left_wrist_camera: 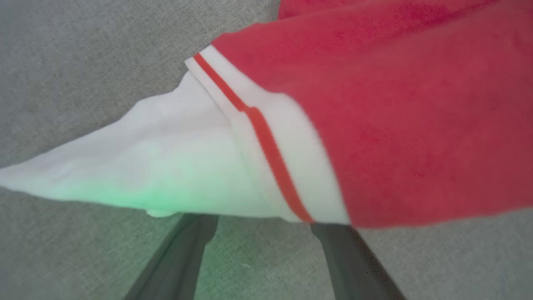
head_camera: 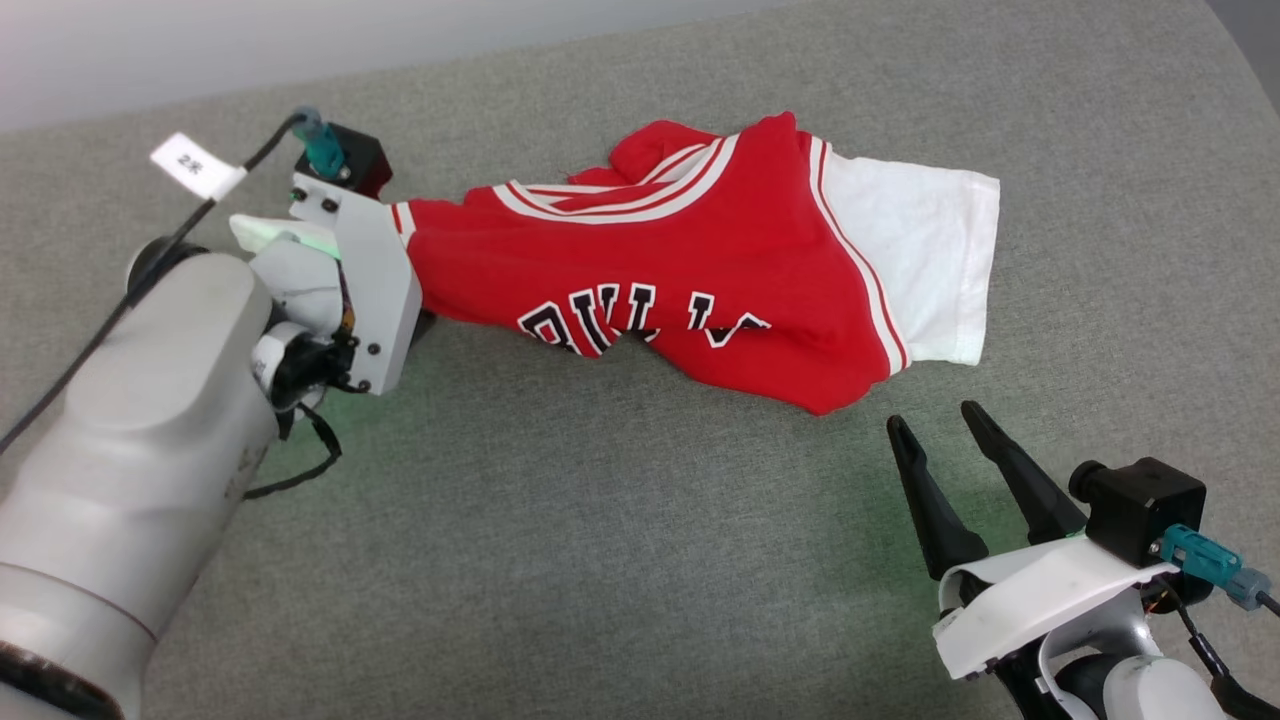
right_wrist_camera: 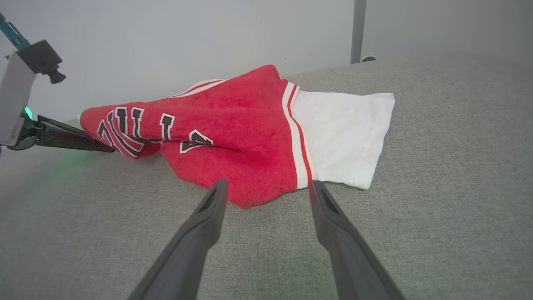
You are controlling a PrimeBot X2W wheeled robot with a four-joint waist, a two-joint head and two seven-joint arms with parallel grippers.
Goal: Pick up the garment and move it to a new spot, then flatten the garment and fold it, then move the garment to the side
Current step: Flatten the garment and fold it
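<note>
Left forearm (head_camera: 150, 400) at lower left is a chunky pale grey tube with a dark ring near the bottom edge. A thin black cable (head_camera: 170, 250) runs up it, carrying a white tag (head_camera: 195, 165) (print too small to read). The wrist bracket (head_camera: 375, 280) is white with dark screws, topped by a black camera block (head_camera: 358, 155) and a teal plug (head_camera: 322, 145). Right gripper (head_camera: 932, 413), lower right: two long tapered black fingers.

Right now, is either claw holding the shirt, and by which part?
Nothing is held: left claw open at the white sleeve, right claw open, apart from the shirt.
</note>
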